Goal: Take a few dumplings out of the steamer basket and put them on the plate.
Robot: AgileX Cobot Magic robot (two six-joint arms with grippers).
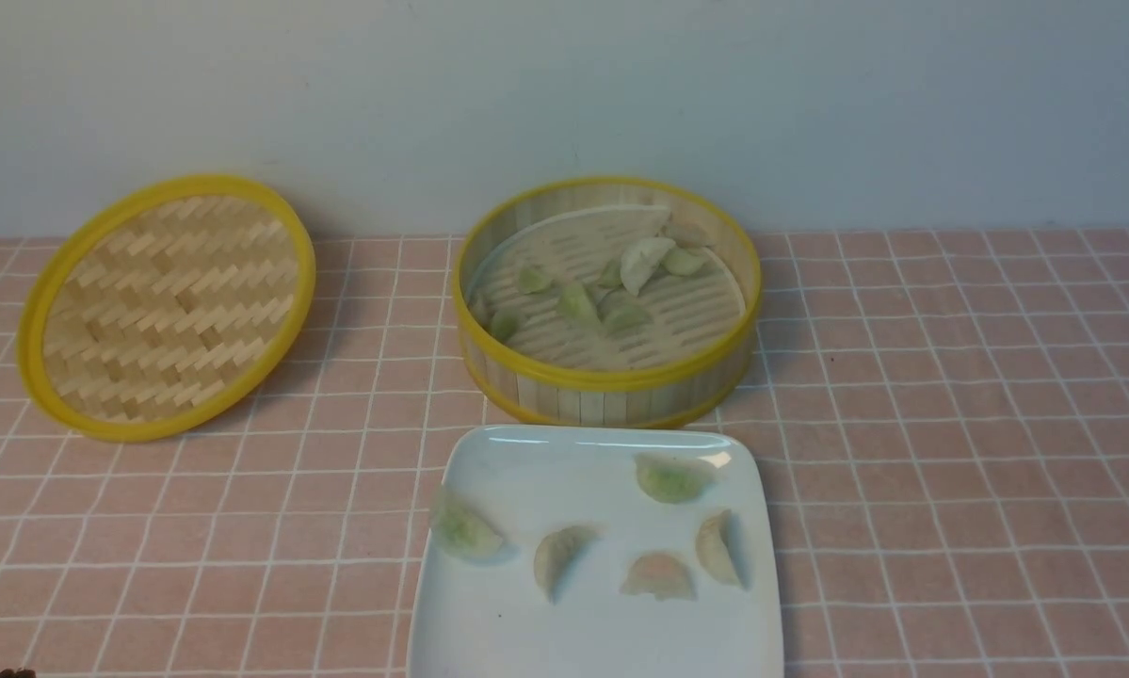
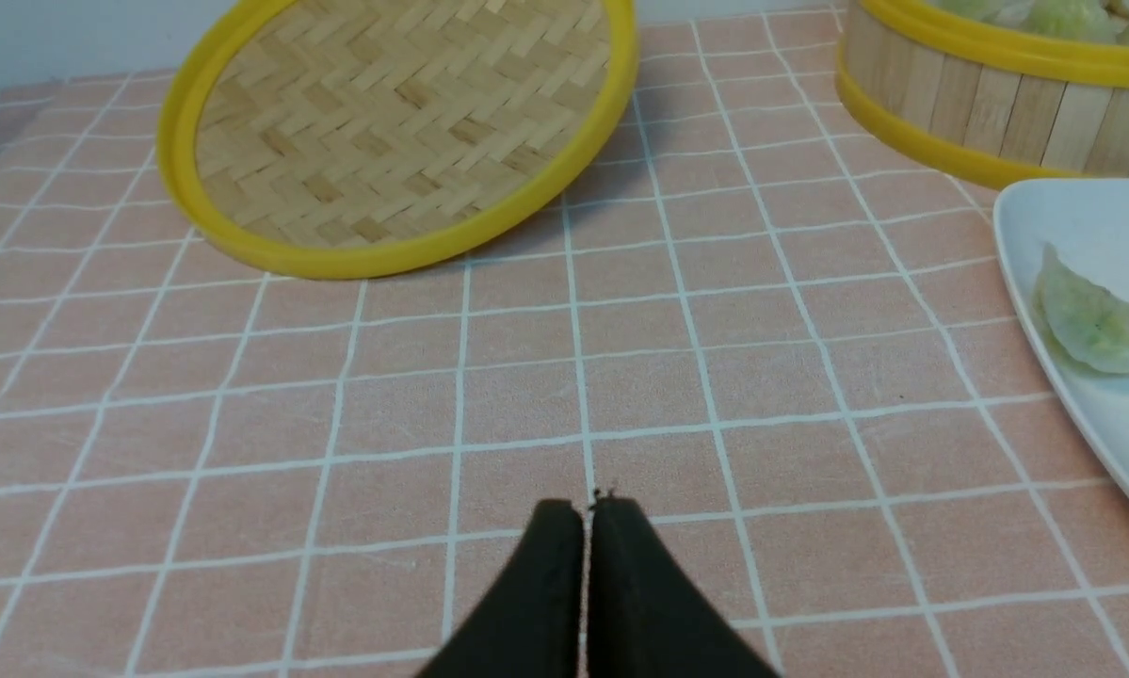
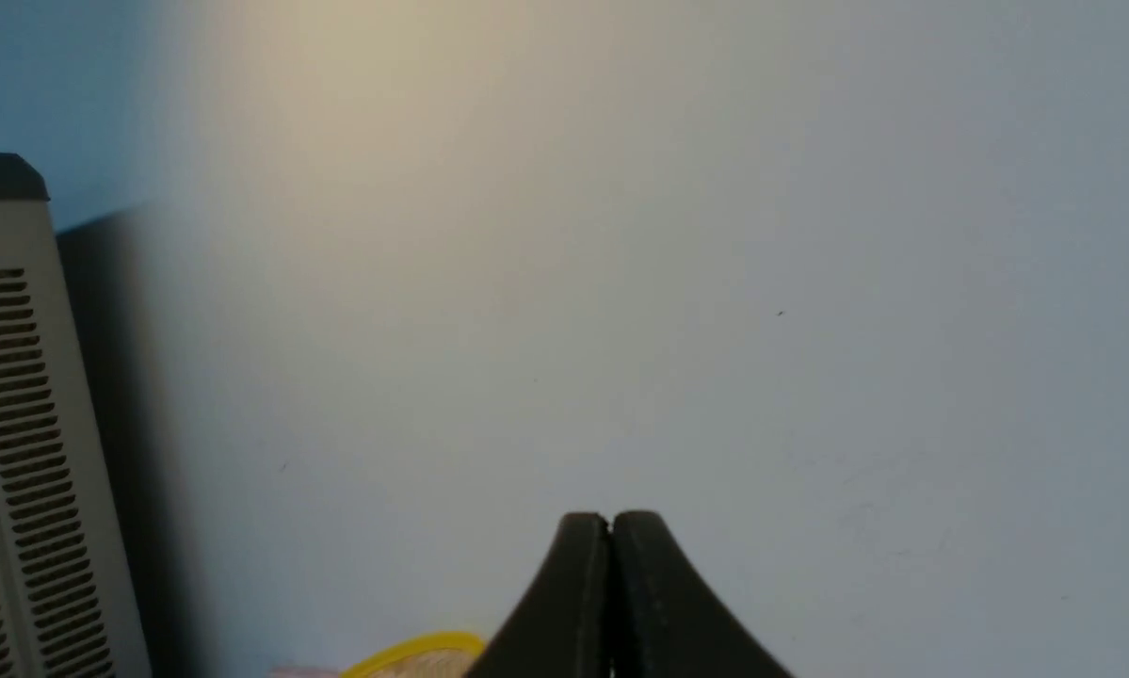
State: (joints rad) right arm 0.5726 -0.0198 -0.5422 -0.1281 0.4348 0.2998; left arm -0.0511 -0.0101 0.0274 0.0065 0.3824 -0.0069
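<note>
Bamboo first: at your left the woven lid leans against the wall, and your left gripper hangs low near it, pressed shut on nothing. Mid-bench, the steamer basket holds perhaps seven dumplings; five sit on the plate. The right gripper, shut and empty, faces the wall. You seem between transfers; another needs opening over the basket.

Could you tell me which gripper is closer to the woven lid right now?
Left. The left gripper hovers shut over the tablecloth with the woven lid just ahead; the right gripper faces the wall.
</note>
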